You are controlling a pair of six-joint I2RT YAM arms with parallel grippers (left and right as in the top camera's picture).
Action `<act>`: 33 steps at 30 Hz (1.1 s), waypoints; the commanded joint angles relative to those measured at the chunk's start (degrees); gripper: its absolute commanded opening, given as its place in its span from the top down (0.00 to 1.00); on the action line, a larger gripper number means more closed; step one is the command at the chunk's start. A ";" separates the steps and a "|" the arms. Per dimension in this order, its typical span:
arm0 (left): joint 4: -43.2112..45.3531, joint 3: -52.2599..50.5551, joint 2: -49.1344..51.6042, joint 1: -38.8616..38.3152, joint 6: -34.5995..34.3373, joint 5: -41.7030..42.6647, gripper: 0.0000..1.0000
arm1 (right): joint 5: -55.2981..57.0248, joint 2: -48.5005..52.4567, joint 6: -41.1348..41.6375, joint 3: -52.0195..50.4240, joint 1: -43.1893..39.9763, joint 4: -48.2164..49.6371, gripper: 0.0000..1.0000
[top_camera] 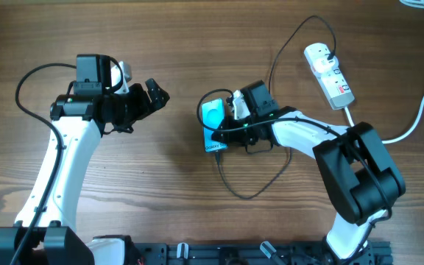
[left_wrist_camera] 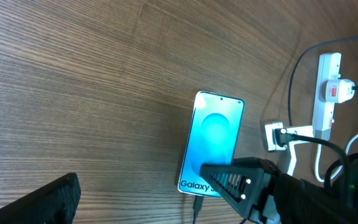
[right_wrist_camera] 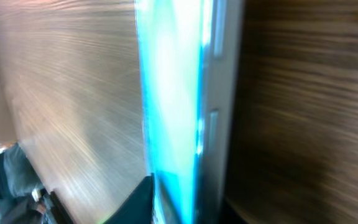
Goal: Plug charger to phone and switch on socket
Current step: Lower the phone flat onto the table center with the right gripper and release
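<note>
A: What is nearest to the lens?
B: In the right wrist view the phone (right_wrist_camera: 173,112) fills a band down the middle of the picture, blurred. I see its cyan screen and its grey side edge, very close to the camera.
A: How wide is the right claw (top_camera: 230,110)?
B: It is open a little. From above its fingers are hidden, and its own camera shows the phone and much bare bench. The claw sits at the phone's right long edge, toward the end with the text. Whether it touches, I cannot say.
A: And the left claw (top_camera: 158,90)?
B: It is spread fully and holds nothing. It hovers over the bare bench (top_camera: 160,184), to the left of the phone and well apart from it, pointing toward it.
A: How does the phone lie?
B: Flat, screen up. Its long axis runs from the far side of the bench toward the robot, with the white text strip at the near end.
A: The charger (top_camera: 245,196)?
B: Its tip is at the text end of the phone, but I cannot tell if it is fully in. From there the thin black cable makes a loop on the bench.
A: The socket (top_camera: 328,73)?
B: It is at the far right, lying slanted and well apart from both claws. Its thick white cord (top_camera: 418,118) leaves toward the right.
</note>
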 commanded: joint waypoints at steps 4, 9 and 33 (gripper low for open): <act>-0.02 0.00 -0.44 0.20 1.09 -0.74 0.00 | 3.08 1.40 -0.22 -0.55 0.11 -0.04 0.62; -0.02 0.00 -0.44 0.20 1.09 -0.74 0.00 | 5.68 1.40 1.62 -0.55 0.11 -0.20 0.40; -0.02 0.00 -0.44 0.20 1.09 -0.74 0.00 | 11.02 1.38 10.08 -0.42 0.00 -3.63 0.09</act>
